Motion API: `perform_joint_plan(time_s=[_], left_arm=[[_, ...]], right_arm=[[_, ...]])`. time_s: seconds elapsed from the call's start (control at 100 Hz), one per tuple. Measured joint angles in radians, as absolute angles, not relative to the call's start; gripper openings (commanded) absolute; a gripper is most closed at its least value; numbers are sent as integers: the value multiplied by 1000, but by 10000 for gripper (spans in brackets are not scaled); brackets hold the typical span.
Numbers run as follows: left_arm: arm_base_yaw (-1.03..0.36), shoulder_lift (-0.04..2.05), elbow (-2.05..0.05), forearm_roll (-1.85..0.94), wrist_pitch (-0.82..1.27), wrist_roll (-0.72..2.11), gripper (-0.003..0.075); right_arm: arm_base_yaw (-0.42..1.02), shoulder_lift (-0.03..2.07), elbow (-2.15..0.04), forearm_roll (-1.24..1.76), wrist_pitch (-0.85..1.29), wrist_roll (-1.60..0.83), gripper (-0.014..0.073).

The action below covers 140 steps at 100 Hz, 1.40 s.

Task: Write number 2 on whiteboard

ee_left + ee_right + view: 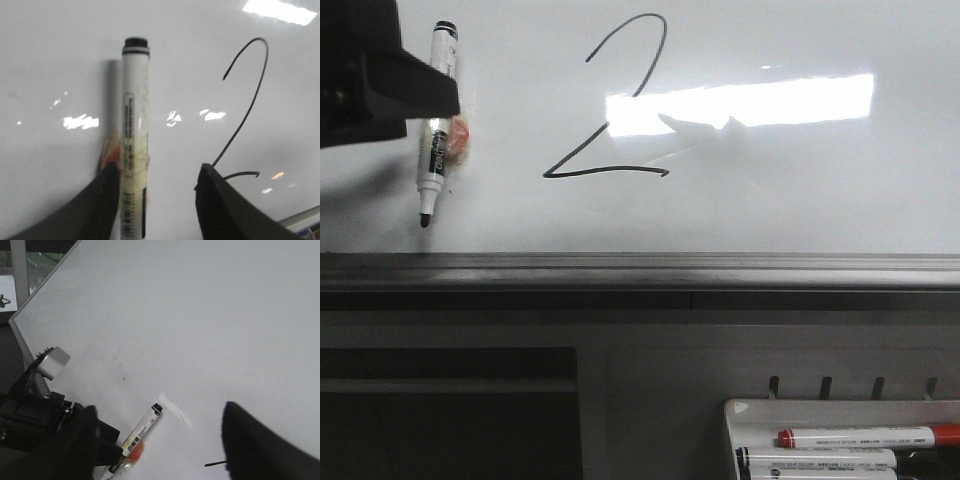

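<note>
From my station the writing looks finished. The number 2 (pixel 610 105) stands complete on the whiteboard (pixel 800 200), in its middle upper part – hooked top, long diagonal, flat base a little wavy. I judge that only the gripper's withdrawal is left, the pen staying on the board and not going into the white tray (pixel 732 420) at the near right, where a red-capped marker (pixel 870 437) and other pens lie.

The left gripper (pixel 157 172) is well to the left of the numeral. Its fingers stand wide apart, and the black marker (pixel 437 125) sits against one finger only, fixed to the board with tape and an orange piece, as far as I can see. So the fingers are not pressing the pen from both sides; it hangs on the tape, tip pointing down toward the grey rail (pixel 640 268).

The front view shows the whole numeral and the tray, but there the gripper is only a dark block. The left wrist view shows what the front one cannot – the open gap between the fingers and the tape on the pen – but only part of the 2. The right wrist view looks across the board and sees the pen from the other side. Of the right gripper (pixel 160 440) I see two dark fingers far apart with nothing between them.
</note>
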<state>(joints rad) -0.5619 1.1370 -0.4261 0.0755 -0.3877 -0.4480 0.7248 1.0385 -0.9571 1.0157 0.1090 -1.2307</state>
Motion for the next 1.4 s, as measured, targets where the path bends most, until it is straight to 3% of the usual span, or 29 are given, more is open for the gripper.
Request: perform_joint_plan(time_s=[0.05, 0.1, 0.29, 0.81, 1.02, 1.4], left_arm=[[-562, 1092, -426, 91, -378, -448, 104], [-562, 1040, -426, 117, -374, -448, -23], [-561, 802, -424, 221, -334, -448, -20], [-561, 180, -283, 350, 138, -448, -20], [-561, 118, -268, 351, 174, -448, -20], [-561, 116, -268, 351, 173, -448, -20]], right_arm=[[725, 1020, -952, 1022, 102, -1231, -70], [725, 996, -940, 1025, 95, -1231, -64], [725, 846, -835, 1029, 83, -1231, -62], [725, 130, -293, 1062, -30, -1231, -62], [725, 48, -178, 1064, 25, -1231, -62], [725, 48, -165, 1066, 169, -1231, -62]])
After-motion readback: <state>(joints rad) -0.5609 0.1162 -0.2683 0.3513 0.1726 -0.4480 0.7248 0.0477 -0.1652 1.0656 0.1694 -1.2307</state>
